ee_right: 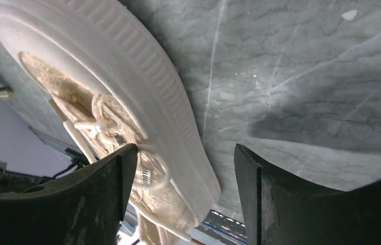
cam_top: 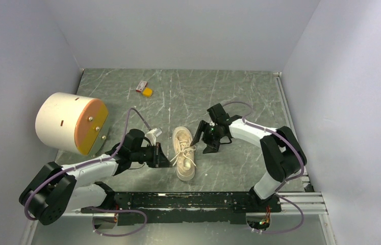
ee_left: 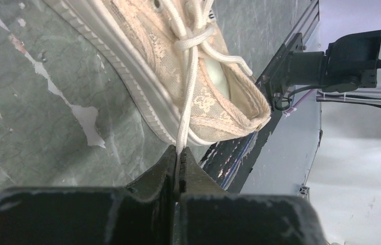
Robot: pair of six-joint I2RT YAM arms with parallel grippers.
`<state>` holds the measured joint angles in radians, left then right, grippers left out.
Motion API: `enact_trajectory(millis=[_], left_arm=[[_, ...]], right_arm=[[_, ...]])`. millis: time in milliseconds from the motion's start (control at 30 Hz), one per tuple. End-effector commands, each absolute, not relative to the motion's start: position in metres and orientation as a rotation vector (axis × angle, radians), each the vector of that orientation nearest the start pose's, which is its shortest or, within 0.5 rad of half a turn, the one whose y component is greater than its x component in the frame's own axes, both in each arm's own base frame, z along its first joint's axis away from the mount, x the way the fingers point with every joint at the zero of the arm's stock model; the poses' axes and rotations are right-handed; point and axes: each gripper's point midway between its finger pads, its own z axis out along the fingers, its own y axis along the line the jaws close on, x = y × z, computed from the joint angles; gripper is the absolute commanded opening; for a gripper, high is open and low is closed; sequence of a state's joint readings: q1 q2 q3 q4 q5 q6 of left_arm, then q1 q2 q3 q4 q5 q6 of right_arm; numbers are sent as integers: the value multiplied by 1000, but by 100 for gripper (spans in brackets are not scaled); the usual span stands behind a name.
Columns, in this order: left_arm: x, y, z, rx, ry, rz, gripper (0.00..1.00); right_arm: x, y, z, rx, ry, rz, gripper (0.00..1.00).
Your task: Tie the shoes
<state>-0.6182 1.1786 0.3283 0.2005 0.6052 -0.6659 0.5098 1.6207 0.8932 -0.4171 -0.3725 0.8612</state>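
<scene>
The cream sneaker [cam_top: 183, 153] lies on the grey table between the arms, toe pointing away from the bases, with white laces [cam_top: 185, 152] crossed over its tongue. My left gripper [cam_top: 167, 158] sits at the shoe's left side and is shut on one lace [ee_left: 185, 102], which runs taut from the fingertips up to the eyelets. The shoe fills the top of the left wrist view [ee_left: 178, 76]. My right gripper [cam_top: 202, 138] is open and empty, just right of the toe. The shoe's sole [ee_right: 142, 97] lies between and beyond its fingers [ee_right: 122, 173].
A large cream-and-orange cylinder [cam_top: 72, 122] stands at the left. A small red-and-white item [cam_top: 141, 86] and a yellow piece [cam_top: 148, 92] lie at the back. A black rail [cam_top: 193, 200] runs along the near edge. Grey walls enclose three sides.
</scene>
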Motion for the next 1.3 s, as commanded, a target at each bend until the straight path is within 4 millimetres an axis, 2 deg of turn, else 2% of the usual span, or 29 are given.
enact_trajectory(millis=[0,67,267,467,633,867,967,1100,1267], left_arm=[[151,-262,78,375,2338,-1385,5],[150,-263,78,373,2327,-1401,5],[149,-263,78,384,2322,-1402,5],[146,-261,76,397,2327,-1396,5],[143,-260,72,402,2334,-1402,5],[142,-260,72,401,2331,-1416,5],[143,-261,74,403,2322,-1414,5],[144,-261,76,404,2314,-1414,5],[142,-260,77,404,2309,-1412,5]], right_arm=[[242,251,44,561,2917,737,72],[240,258,45,583,2914,760,71],[242,262,50,634,2866,799,67],[251,242,68,607,2817,635,67],[251,240,80,619,2788,640,72],[251,263,69,645,2822,611,70],[251,262,60,683,2848,529,67],[248,262,50,711,2871,453,60],[251,259,47,715,2855,417,46]])
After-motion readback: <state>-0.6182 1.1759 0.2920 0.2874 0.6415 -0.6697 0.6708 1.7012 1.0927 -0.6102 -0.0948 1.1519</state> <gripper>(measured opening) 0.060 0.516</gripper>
